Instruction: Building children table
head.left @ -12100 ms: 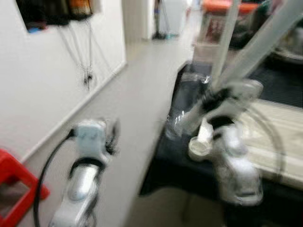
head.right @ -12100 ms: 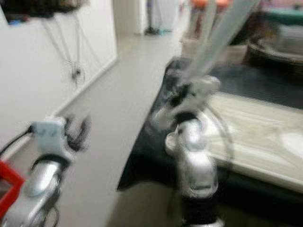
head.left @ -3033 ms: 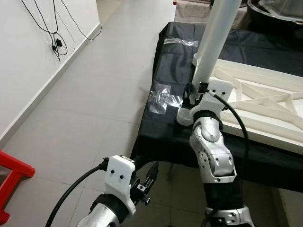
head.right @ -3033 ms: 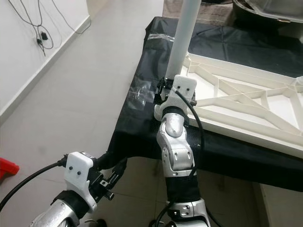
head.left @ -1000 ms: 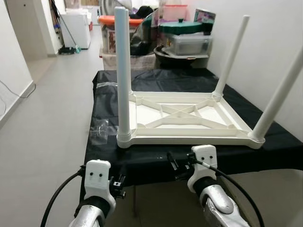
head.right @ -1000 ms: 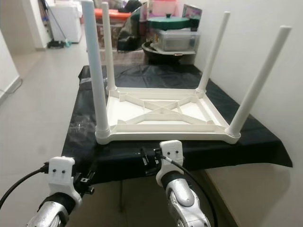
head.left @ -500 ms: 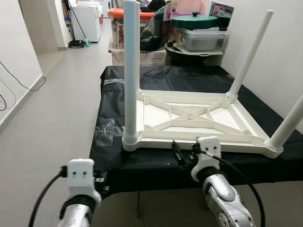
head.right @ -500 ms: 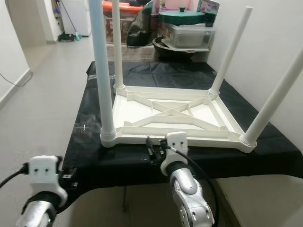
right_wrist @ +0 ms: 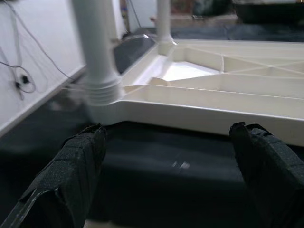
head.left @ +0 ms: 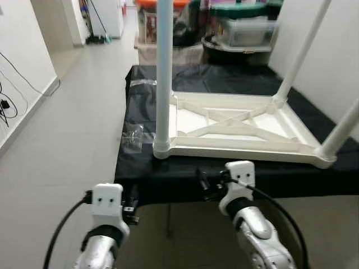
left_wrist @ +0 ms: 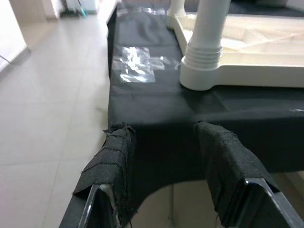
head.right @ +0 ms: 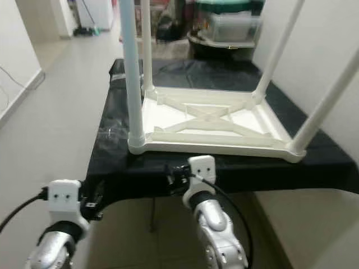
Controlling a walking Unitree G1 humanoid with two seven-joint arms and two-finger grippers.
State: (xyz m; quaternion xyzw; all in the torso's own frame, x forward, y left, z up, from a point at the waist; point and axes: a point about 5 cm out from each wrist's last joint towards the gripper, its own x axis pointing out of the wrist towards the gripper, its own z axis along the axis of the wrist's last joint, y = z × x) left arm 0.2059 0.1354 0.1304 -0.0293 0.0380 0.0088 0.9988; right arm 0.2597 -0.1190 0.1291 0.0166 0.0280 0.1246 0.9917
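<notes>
White children table (head.left: pixel 241 129) upturned on black tabletop (head.left: pixel 140 162); left gripper (left_wrist: pixel 166 175) and right gripper (right_wrist: pixel 166 175) wide, empty, seemingly level with near edge.

From head height the black-draped bench (head.left: pixel 185 174) is viewed forward and down by both eye views. Its near edge is faced close-up, from low down, by each wrist view; the upturned table's (left_wrist: pixel 247 71) near-left leg (right_wrist: pixel 97 61) is shared.
</notes>
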